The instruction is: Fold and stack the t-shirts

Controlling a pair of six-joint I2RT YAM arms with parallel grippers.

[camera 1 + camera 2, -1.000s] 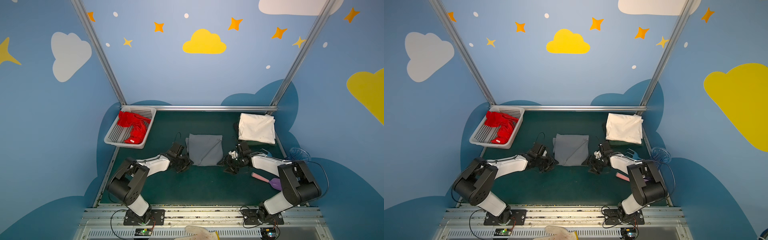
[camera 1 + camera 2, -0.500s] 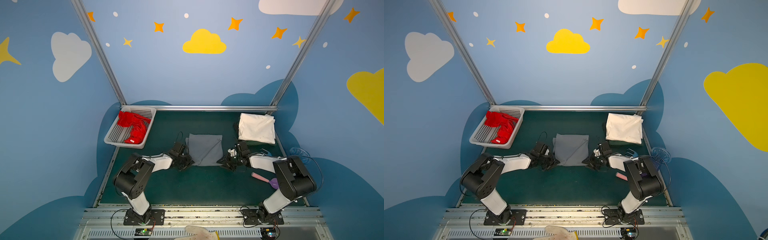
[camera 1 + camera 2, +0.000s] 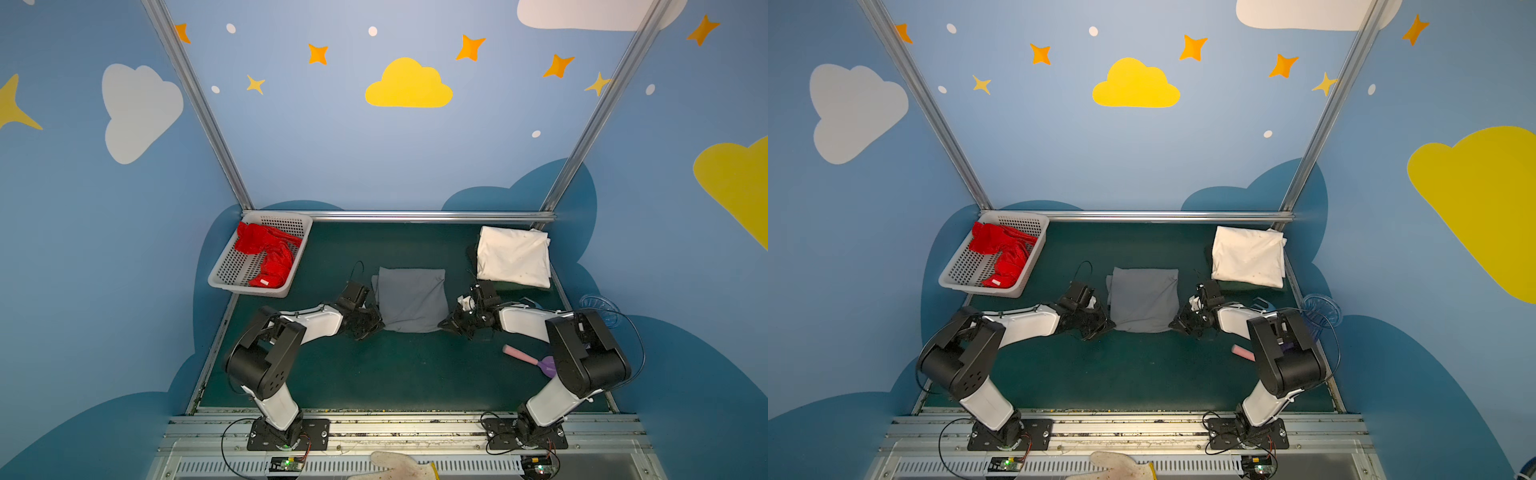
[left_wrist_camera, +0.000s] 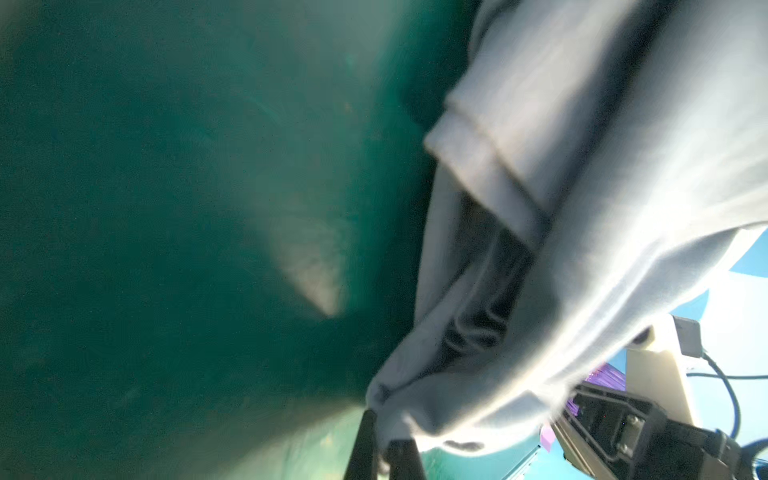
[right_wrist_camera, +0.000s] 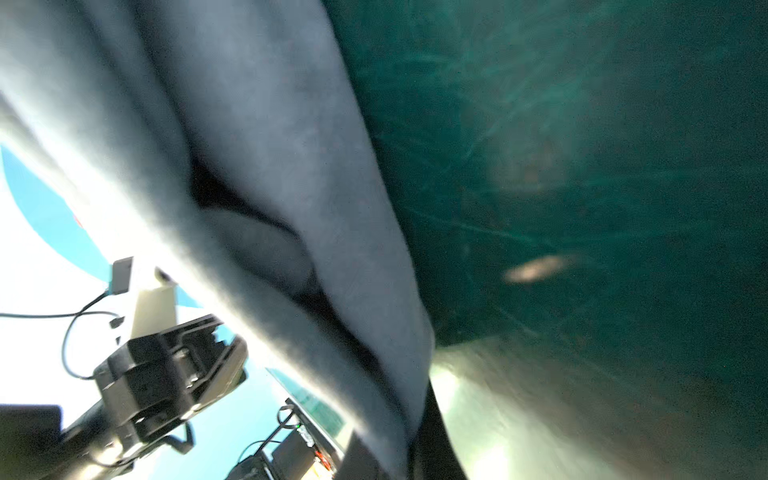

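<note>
The slate grey t-shirt (image 3: 411, 299) (image 3: 1144, 303) lies folded into a square at mid-table. My left gripper (image 3: 379, 325) (image 3: 1111, 325) is shut on its near left corner. In the left wrist view, grey cloth (image 4: 540, 249) is pinched in the gripper (image 4: 384, 451). My right gripper (image 3: 444, 323) (image 3: 1173, 324) is shut on the near right corner, and the right wrist view shows cloth (image 5: 270, 145) running into the gripper (image 5: 411, 451). The cream-white t-shirt (image 3: 513, 259) lies folded at the back right. The red t-shirt (image 3: 268, 257) is crumpled in the basket (image 3: 249, 289).
The white basket stands at the back left against the wall. A pink-handled purple brush (image 3: 528, 359) lies by the right arm. A clear blue plastic piece (image 3: 598, 305) sits beyond the table's right edge. A metal rail (image 3: 415, 216) bounds the back.
Both grippers are still at the grey t-shirt's near corners and closed on them. The shirt itself has not shifted.
</note>
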